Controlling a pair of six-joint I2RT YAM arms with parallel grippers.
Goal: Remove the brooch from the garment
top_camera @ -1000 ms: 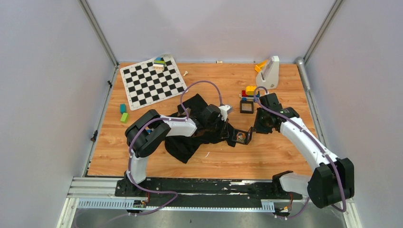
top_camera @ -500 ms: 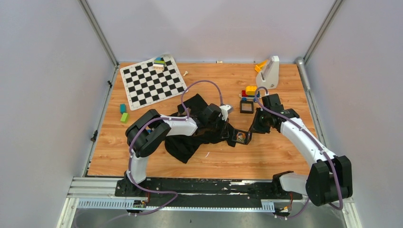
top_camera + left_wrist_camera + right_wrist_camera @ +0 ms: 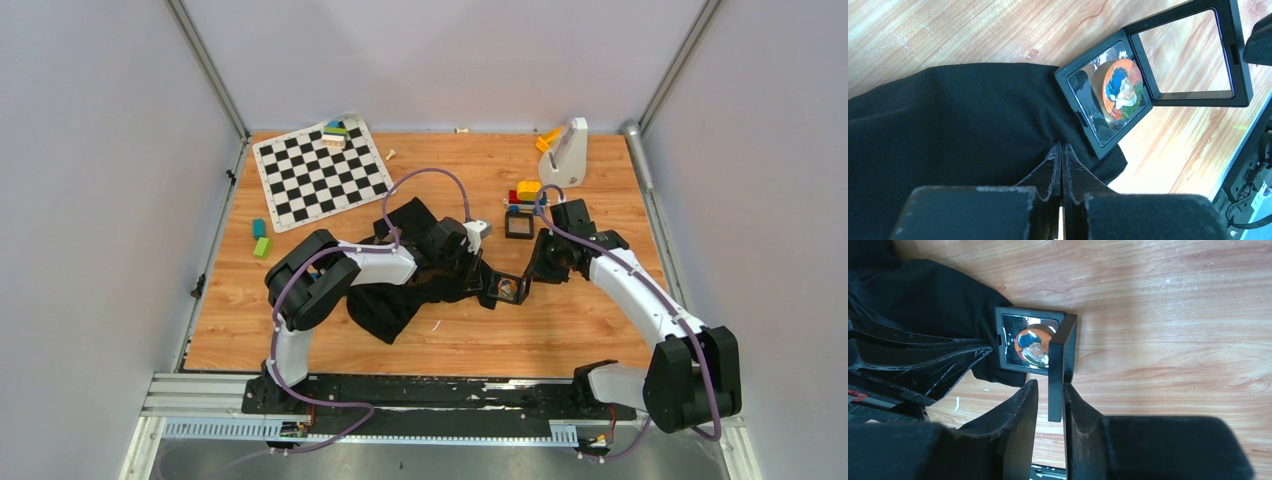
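The case (image 3: pixel 1083 107) holding the brooch (image 3: pixel 1122 89) overlaps the shirt (image 3: pixel 948 130), ahead of the left gripper (image 3: pixel 1062 165). Its lid (image 3: pixel 1060 360) stands inside the right gripper (image 3: pixel 1049 387).

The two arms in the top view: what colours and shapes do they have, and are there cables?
Both the left arm and the right arm have white tube links between bulky black joints. A purple cable loops along each. The fingers are black, tapered, with whitish scuffs on the edges.
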